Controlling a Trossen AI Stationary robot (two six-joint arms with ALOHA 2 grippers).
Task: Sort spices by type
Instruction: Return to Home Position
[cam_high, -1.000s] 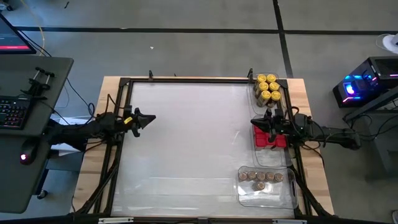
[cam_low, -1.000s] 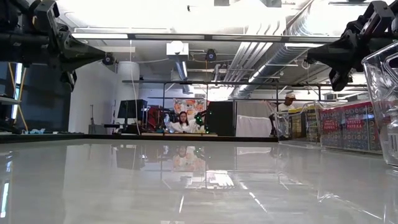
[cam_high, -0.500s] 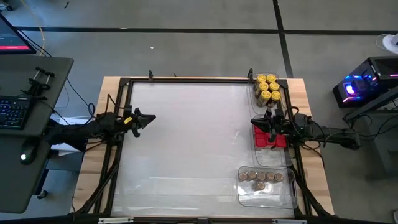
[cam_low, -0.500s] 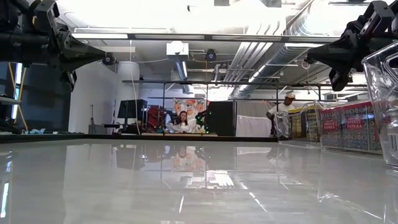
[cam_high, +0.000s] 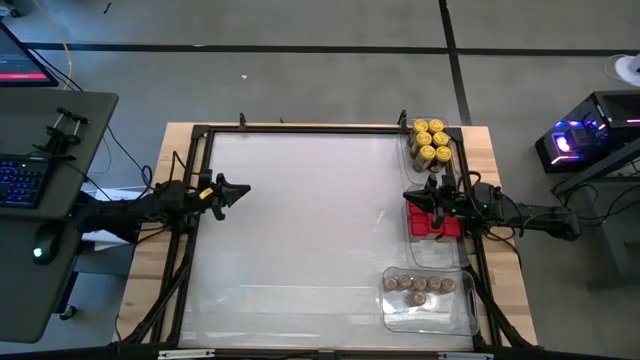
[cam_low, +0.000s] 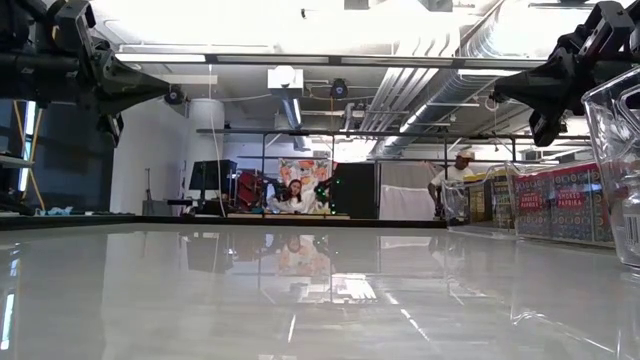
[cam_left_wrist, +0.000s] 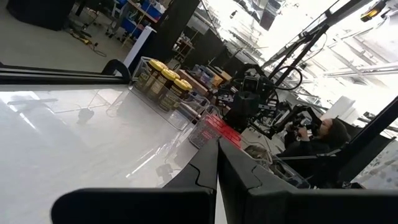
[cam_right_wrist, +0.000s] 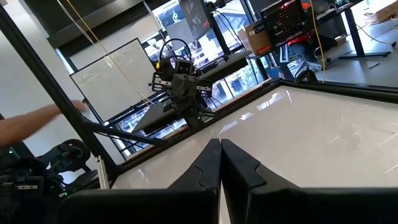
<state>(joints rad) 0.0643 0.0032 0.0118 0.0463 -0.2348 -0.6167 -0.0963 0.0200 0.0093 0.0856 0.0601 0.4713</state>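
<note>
Left gripper (cam_high: 243, 189), right gripper (cam_high: 408, 197): fingers pressed together over the glossy table (cam_high: 300, 225). Round yellow-lidded jars (cam_high: 431, 139), boxy red tins (cam_high: 435, 229) (in clear trays (cam_high: 440, 312))

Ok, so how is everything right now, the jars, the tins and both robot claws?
Yellow-lid jars: upright, bunched in one clear tray.
Red tins: packed together, partly under the right arm.
Brown-topped jars: upright, in a row in another clear tray.
Left gripper: shut, empty, raised at the table's left.
Right gripper: shut, empty, raised by the red tins.
</note>
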